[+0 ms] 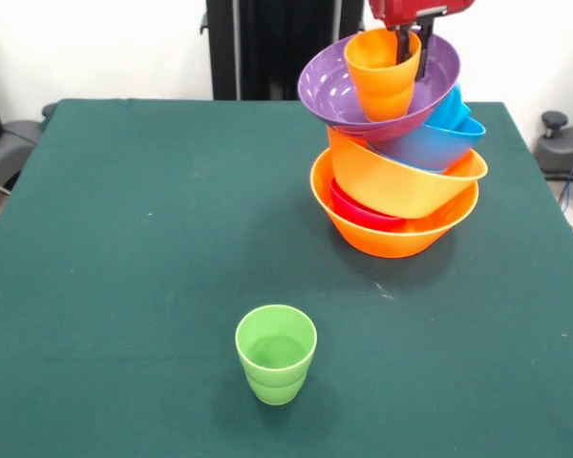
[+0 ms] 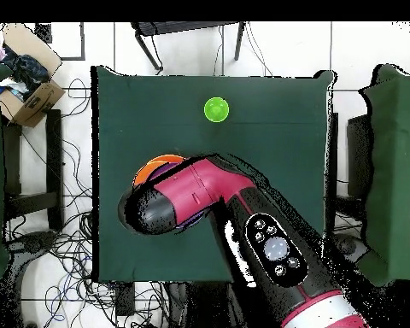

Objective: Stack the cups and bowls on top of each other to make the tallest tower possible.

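Observation:
The tower (image 1: pixel 393 162) leans at the table's far right. Its base is a large orange bowl (image 1: pixel 392 234), then a red bowl (image 1: pixel 361 212), a second orange bowl (image 1: pixel 401 181), a blue bowl (image 1: pixel 437 143) and a tilted purple bowl (image 1: pixel 339 91). An orange cup (image 1: pixel 380 76) sits upright in the purple bowl. My gripper (image 1: pixel 413 63) comes down from above with its fingers astride the cup's far rim, shut on it. A green cup (image 1: pixel 276 353) stands alone near the front, also in the overhead view (image 2: pixel 216 109). The blue cup is in the tower, under the purple bowl.
In the overhead view my arm (image 2: pixel 200 201) covers the tower; only an orange rim (image 2: pixel 153 164) and a bit of the purple bowl show. The black pedestal (image 1: pixel 267 48) stands behind the green table (image 1: pixel 124 239). A cardboard box (image 2: pixel 25 85) sits off the table.

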Action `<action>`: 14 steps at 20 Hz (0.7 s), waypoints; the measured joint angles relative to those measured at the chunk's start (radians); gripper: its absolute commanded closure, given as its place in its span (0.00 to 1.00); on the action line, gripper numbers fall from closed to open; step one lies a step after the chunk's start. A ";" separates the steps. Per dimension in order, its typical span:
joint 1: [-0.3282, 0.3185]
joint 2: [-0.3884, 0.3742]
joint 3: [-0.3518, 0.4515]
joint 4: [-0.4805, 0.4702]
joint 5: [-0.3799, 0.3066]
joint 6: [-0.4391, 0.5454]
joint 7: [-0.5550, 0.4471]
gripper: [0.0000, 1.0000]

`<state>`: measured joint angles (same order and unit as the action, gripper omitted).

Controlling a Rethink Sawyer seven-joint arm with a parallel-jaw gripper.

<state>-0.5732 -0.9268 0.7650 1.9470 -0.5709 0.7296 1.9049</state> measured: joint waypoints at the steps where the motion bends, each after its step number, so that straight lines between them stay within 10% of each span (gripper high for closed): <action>1: 0.000 0.000 0.000 0.000 0.000 -0.002 0.000 1.00; 14: 0.000 -0.006 -0.001 0.004 -0.001 -0.010 0.000 1.00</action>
<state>-0.5731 -0.9323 0.7638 1.9508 -0.5715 0.7195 1.9049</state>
